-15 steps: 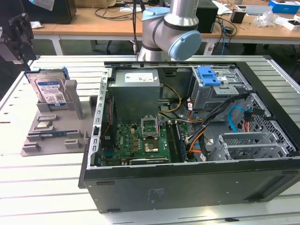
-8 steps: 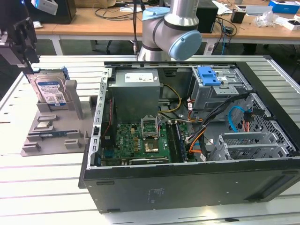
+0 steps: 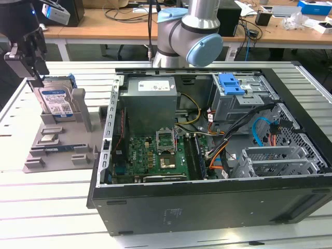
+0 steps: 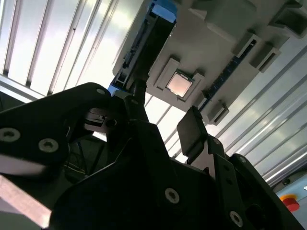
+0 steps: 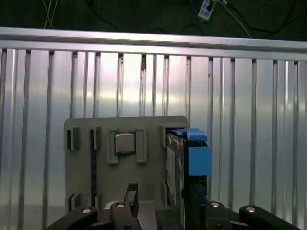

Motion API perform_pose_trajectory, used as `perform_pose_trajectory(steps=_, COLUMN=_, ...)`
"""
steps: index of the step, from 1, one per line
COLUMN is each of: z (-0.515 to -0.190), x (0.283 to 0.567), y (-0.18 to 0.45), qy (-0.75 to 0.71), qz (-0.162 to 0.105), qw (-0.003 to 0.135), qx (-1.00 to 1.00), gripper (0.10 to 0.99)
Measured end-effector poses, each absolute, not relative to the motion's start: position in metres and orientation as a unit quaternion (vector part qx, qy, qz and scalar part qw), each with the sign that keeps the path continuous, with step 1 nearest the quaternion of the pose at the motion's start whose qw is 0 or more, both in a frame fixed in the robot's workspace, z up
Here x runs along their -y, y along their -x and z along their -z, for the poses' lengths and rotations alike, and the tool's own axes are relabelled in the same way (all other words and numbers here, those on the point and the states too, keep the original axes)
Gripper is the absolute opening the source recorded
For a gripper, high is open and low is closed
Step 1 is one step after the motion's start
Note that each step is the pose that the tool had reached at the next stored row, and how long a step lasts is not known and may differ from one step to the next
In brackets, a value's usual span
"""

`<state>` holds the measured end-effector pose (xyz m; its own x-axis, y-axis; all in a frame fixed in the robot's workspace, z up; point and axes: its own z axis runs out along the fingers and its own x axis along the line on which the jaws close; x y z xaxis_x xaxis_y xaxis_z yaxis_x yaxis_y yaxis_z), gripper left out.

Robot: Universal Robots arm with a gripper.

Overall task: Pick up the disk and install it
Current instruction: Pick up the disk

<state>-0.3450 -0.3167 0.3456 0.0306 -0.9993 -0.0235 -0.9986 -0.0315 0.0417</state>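
The claw (image 4: 164,112) is spread open, gripping nothing. Just below it, the disk (image 3: 56,102) stands on edge in a grey holder (image 3: 57,148) on the surface (image 3: 52,207).

Silver arm (image 3: 203,13), pale blue joint caps (image 3: 204,50), black screw-studded jaws

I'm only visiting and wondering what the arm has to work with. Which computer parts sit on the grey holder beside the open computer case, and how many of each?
Hard disk: 1
Processor chip: 1
Memory stick: 1
Total: 3, all on the grey holder
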Motion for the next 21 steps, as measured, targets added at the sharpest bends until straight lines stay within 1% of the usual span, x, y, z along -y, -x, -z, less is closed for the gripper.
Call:
perform_pose_trajectory(steps=2, z=-0.345, x=0.306, y=0.345, qy=-0.718, qz=0.023, qw=0.007, qx=0.695, gripper=0.541)
perform_pose_trajectory(steps=6, z=-0.34, x=0.297, y=0.347, qy=-0.721, qz=0.023, qw=0.007, qx=0.693, gripper=0.541)
perform_pose_trajectory(steps=11, z=-0.331, x=0.291, y=0.354, qy=-0.724, qz=0.023, qw=0.007, qx=0.689, gripper=0.541)
perform_pose_trajectory(steps=21, z=-0.309, x=0.29, y=0.356, qy=-0.74, qz=0.023, qw=0.007, qx=0.672, gripper=0.541)
